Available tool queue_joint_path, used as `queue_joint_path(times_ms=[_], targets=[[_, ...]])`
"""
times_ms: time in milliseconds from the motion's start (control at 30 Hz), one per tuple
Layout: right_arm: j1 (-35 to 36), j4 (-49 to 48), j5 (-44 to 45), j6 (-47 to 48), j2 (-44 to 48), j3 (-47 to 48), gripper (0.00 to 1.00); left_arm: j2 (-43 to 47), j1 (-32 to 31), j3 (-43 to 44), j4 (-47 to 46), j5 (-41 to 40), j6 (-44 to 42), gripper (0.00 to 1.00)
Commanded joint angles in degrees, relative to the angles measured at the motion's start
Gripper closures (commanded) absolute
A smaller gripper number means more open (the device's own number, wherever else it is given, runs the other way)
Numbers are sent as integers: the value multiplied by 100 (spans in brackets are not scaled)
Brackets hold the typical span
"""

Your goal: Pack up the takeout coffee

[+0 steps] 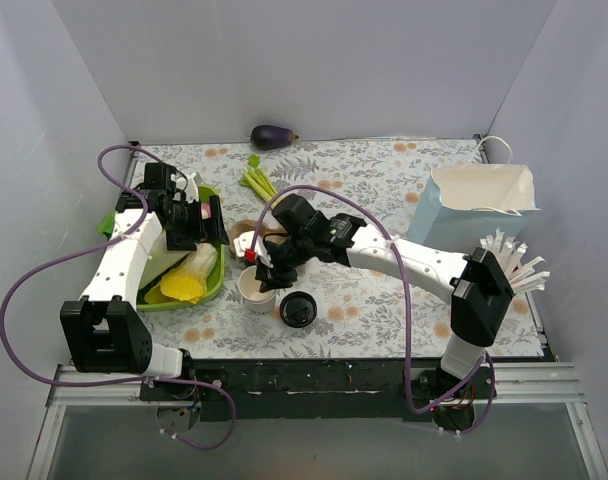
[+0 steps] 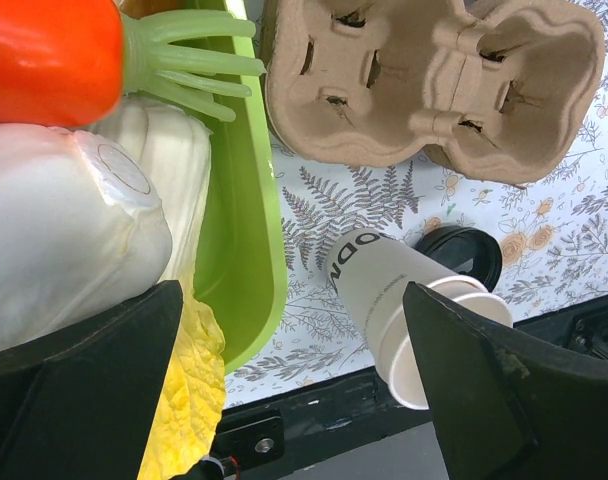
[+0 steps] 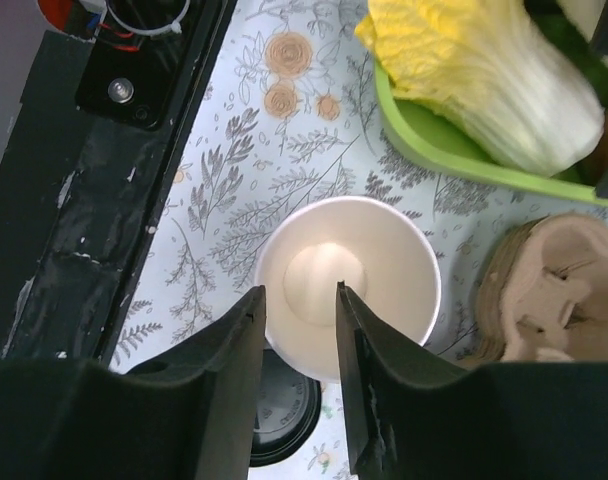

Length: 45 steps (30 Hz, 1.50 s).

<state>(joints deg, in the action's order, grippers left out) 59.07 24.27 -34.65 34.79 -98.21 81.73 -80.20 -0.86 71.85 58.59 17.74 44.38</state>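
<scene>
Right wrist view: a black lid (image 3: pixel 284 410) lies flat on the counter (image 3: pixel 214 230), just beside an open white cup (image 3: pixel 384 260). The right hand (image 3: pixel 300 330) hangs over the cup's near rim. Its fingers are part open and hold nothing, I think, maybe ready to pinch. Farther off, the left hand (image 2: pixel 294 370) gapes wide and empty by the green tray (image 2: pixel 244 250). No takeout coffee with its lid on shows.

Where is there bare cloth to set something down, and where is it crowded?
Bare: floral cloth between the green stalks and the pale blue paper bag, and the front strip right of the black round lid. Crowded: left, where green plastic tray, brown cardboard cup carrier and lidless white paper cup bunch.
</scene>
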Motion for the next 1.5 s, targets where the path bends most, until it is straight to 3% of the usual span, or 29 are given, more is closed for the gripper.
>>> queue_joint_path(times_ms=[0,333,700,1300,1467], targets=[[70,1058,-217,643,-303,877,57,312,34,4,-278,-165,-79,6],[70,2792,-314,2084,-962,1881,52,435,34,-154,-278,-113,-70,6],[158,3119,-95,2393,-1270,2127,50,506,34,-224,-269,-139,-70,5],[210,3329,82,2305,-1604,2444,62,506,34,-295,-330,-148,-17,5],[210,3365,82,2278,-1631,2496,72,515,42,-312,-348,-165,-26,5]])
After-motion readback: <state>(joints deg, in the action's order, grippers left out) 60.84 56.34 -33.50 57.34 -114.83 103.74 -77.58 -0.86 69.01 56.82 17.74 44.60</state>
